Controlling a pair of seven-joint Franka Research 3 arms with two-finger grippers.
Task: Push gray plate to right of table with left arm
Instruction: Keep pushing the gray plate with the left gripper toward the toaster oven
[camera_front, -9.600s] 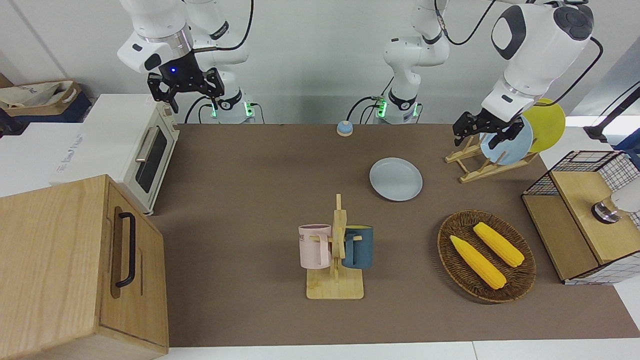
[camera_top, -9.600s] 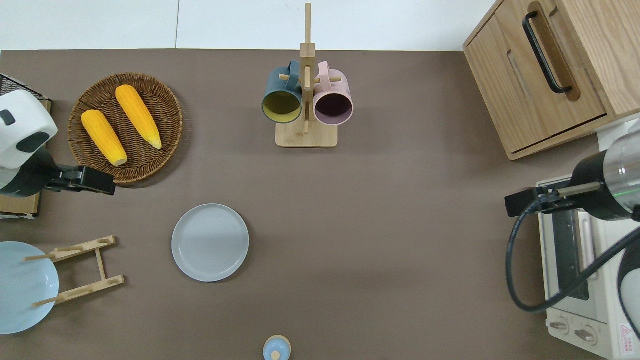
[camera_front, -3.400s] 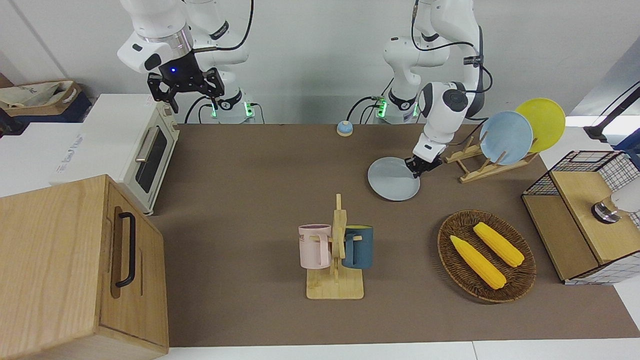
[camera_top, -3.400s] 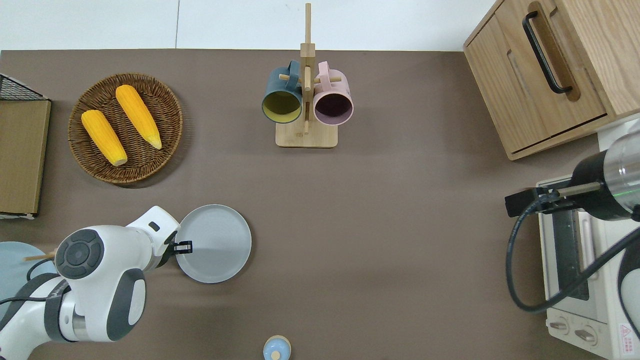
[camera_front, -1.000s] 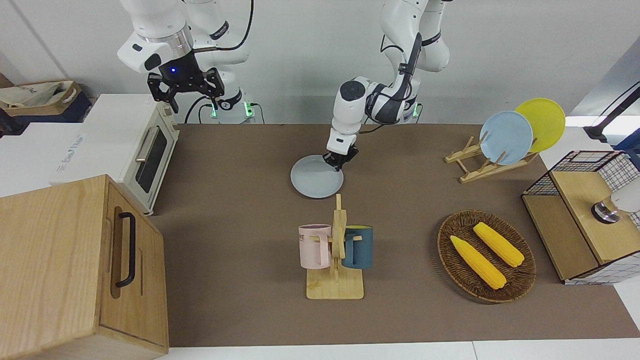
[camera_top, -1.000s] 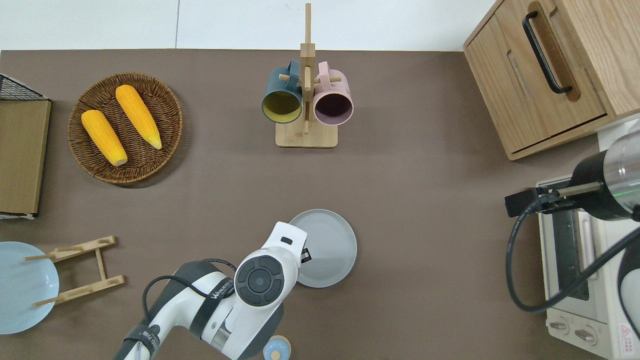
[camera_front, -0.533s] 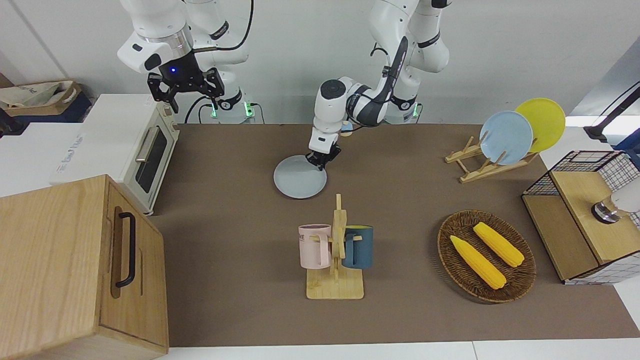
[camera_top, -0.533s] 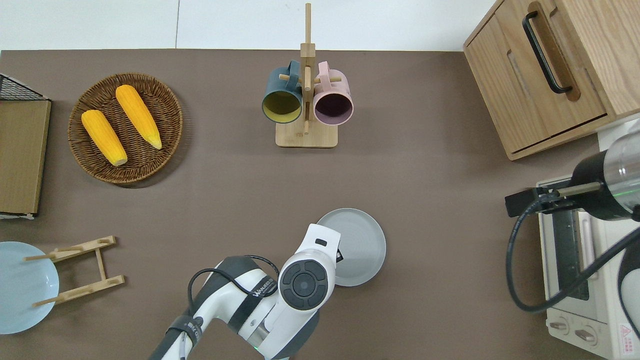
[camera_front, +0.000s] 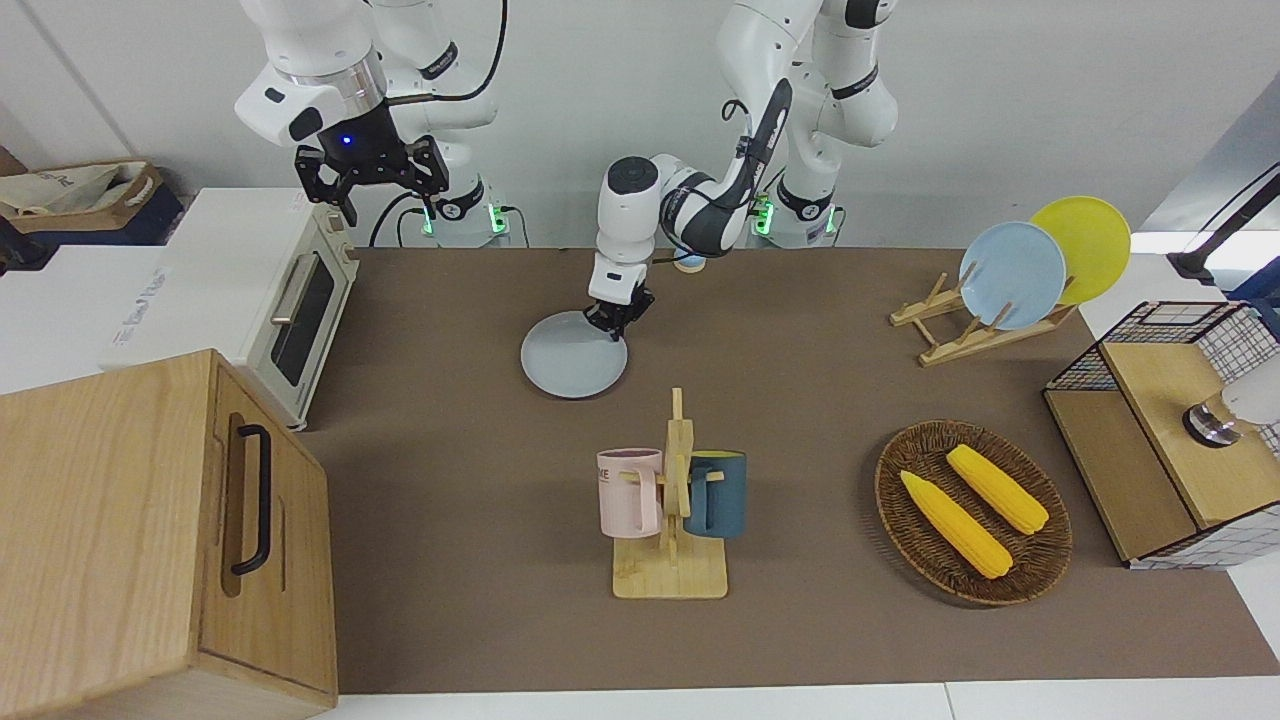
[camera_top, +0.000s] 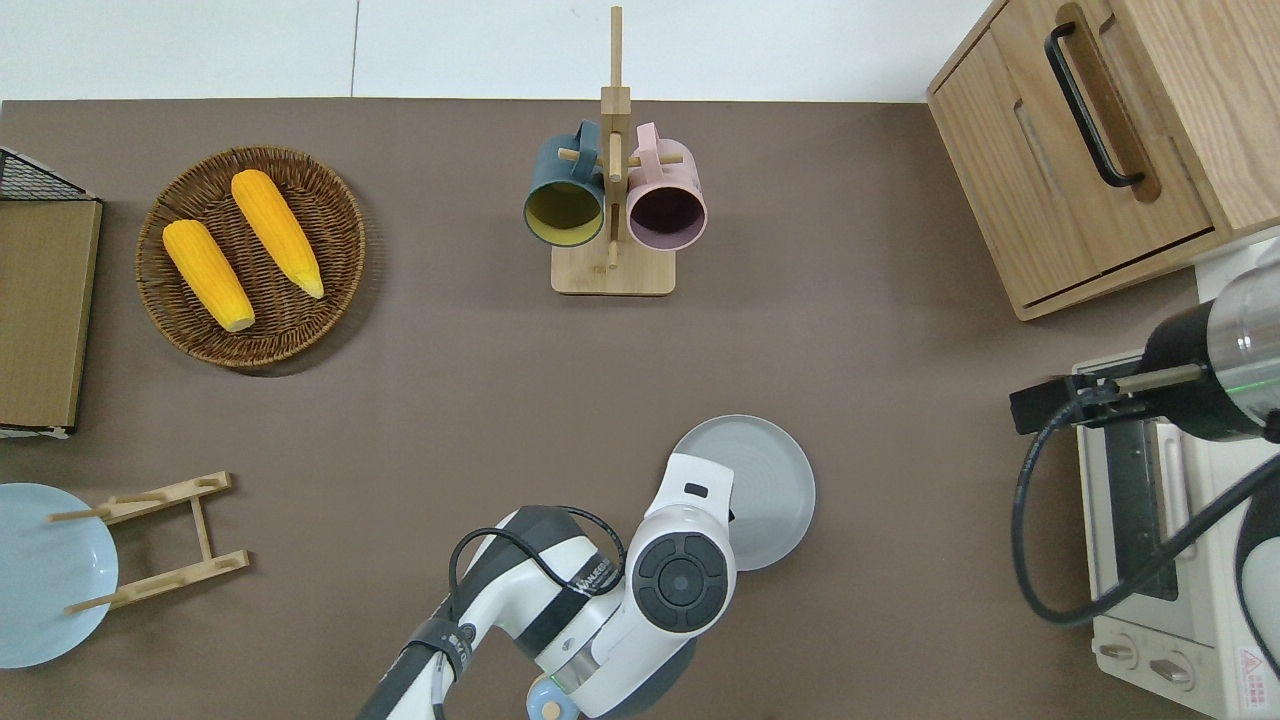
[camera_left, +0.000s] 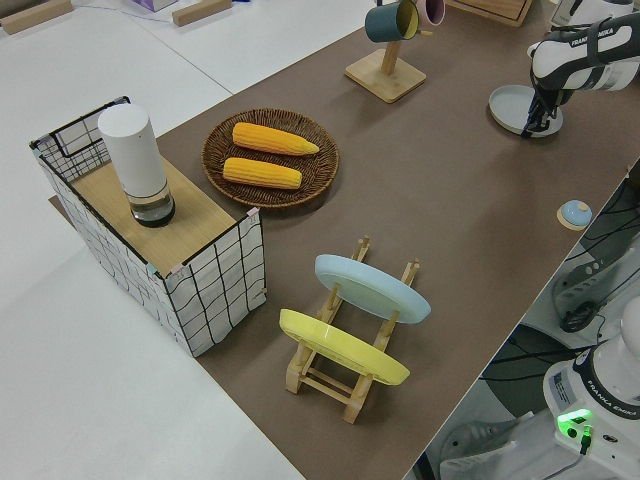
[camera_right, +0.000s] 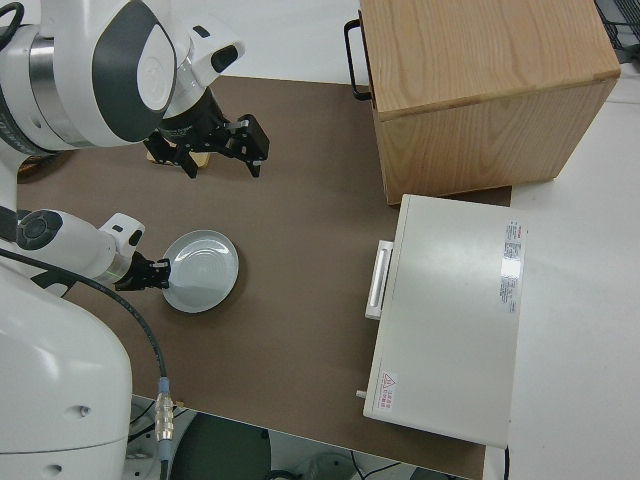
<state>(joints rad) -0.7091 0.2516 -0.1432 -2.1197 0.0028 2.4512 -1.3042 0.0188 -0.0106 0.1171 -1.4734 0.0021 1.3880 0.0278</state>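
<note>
Pale bluish-gray and matte, the round shallow gray plate (camera_top: 762, 478) lies flat on the dark brown surface (camera_top: 880, 330), past the middle of it toward the right arm's end, nearer to the robots than the wooden mug rack with its two mugs (camera_top: 612, 200). A second ago it lay closer to the centre, and several seconds back it sat near the bamboo plate stand (camera_top: 160, 540) at the left arm's end, so the slide is well along. The left arm's black pincer (camera_front: 610, 318) presses low against the plate's rim on the side toward the left arm's end; its fingers are clenched. Bare mat remains between the plate and the white toaster oven (camera_top: 1160, 560), so I judge more pushing is possible. The right arm is parked, its pincer (camera_front: 372, 180) spread wide.
</note>
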